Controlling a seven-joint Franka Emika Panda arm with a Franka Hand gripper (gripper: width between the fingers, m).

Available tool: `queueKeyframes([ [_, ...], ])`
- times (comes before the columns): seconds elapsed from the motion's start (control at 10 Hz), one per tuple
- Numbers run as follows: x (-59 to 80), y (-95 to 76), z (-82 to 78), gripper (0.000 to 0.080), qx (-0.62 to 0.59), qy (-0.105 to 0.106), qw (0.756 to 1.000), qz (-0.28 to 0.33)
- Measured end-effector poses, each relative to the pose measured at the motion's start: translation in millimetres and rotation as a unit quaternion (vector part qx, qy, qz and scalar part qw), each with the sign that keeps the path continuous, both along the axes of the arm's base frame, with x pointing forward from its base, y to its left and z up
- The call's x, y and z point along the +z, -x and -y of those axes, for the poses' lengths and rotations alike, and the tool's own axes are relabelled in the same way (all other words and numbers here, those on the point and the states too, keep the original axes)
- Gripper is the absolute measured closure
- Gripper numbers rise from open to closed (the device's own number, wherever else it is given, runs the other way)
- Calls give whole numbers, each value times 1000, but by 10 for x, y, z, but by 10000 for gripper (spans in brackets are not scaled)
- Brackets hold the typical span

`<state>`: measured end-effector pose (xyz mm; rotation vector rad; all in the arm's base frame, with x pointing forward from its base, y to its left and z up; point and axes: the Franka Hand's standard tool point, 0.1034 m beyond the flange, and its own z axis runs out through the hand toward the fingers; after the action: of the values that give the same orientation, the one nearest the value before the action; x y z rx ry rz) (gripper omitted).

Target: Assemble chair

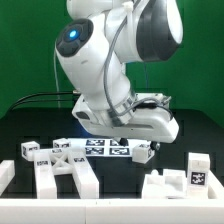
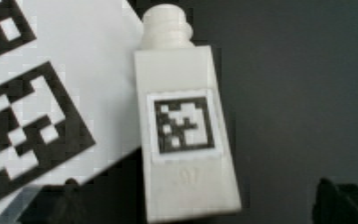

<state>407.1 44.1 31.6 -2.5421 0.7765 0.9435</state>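
A white chair leg (image 2: 181,120) with a rounded peg at one end and a square marker tag on its face lies on the black table, right beside the marker board (image 2: 25,100). My gripper (image 2: 202,198) is open, and its dark fingertips (image 2: 60,196) stand wide on both sides of the leg, with a gap on each side. In the exterior view the gripper (image 1: 133,143) hangs low over the same leg (image 1: 141,153) at the right end of the marker board (image 1: 90,148).
Other white chair pieces lie at the front: a frame (image 1: 62,176), a small tagged block (image 1: 27,151), a piece at the left edge (image 1: 5,176), a chunky piece (image 1: 165,186) and an upright tagged block (image 1: 197,172). A green backdrop stands behind.
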Motion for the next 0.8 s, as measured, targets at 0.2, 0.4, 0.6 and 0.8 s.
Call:
queueKeyframes([
  [0.2, -57, -37, 55, 150, -6, -23, 999, -36],
  [0.4, -106, -8, 59, 150, -26, -27, 998, -52],
  [0.6, -110, -5, 73, 150, -25, -25, 998, -51],
  [0.8, -170, 38, 51, 150, -48, -28, 996, -75],
])
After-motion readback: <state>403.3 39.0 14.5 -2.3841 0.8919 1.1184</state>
